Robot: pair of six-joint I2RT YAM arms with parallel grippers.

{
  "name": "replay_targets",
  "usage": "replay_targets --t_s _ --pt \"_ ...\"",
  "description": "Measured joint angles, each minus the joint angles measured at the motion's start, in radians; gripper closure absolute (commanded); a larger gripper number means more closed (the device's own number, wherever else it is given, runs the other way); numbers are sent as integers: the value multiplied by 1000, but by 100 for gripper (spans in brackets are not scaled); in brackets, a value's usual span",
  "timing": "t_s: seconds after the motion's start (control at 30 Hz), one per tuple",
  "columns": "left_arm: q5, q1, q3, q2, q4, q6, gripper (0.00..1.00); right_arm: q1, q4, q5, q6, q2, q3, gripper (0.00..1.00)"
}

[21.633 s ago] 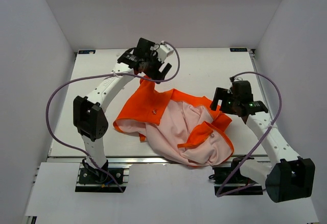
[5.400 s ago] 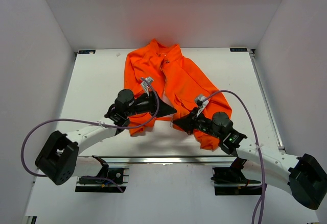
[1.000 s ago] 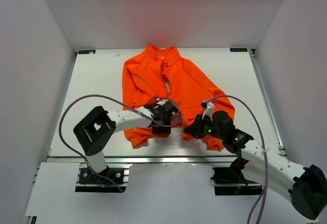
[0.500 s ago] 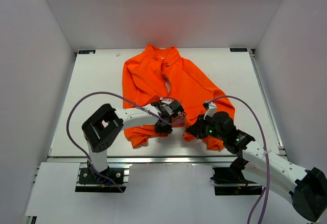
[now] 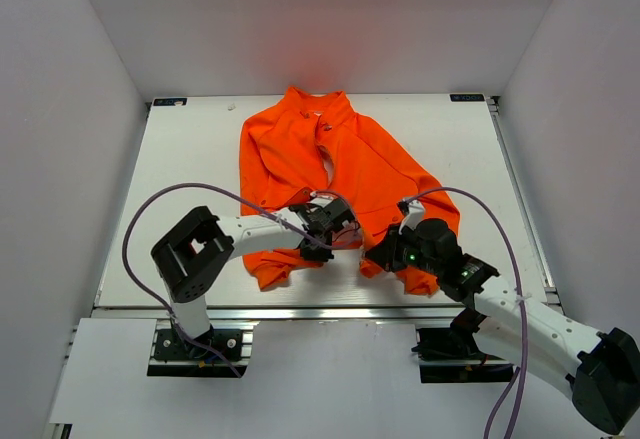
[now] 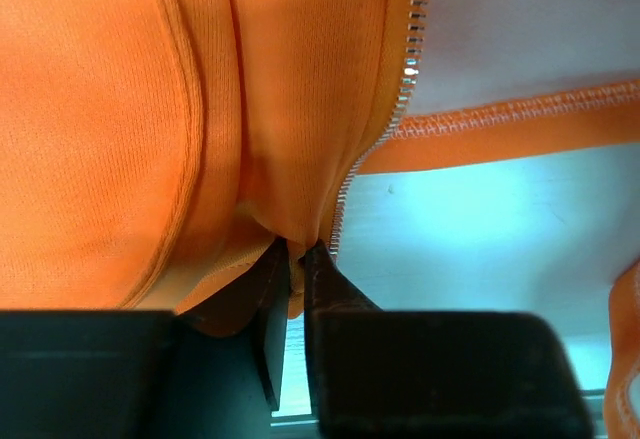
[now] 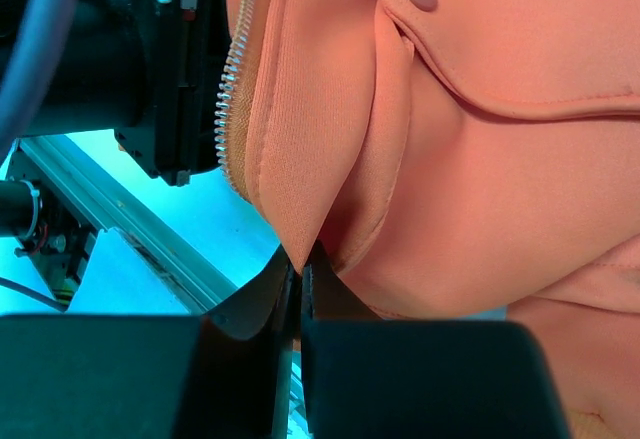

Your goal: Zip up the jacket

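Lying on white table, white walls around, jacket; both jaws clamped on its front edges

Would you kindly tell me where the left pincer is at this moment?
In the top external view, the left pincer is near the table's front edge, shut on the jacket's hem beside the zipper, just left of the right pincer.
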Motion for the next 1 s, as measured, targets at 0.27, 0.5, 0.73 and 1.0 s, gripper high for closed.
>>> replay_targets --t_s 0.27,0.5,0.73,1.0 --pt "4 1 -175 -230 127 42 100 -2 48 -90 -29 24 16 100" --pt "2 6 -308 -648 335 84 100 -18 189 -246 -49 44 31 100" --pt "-2 6 -435 -839 492 106 100 -56 436 -435 -13 120 32 100" --pt "0 6 -496 -880 614 150 100 -72 588 -574 72 274 99 100"
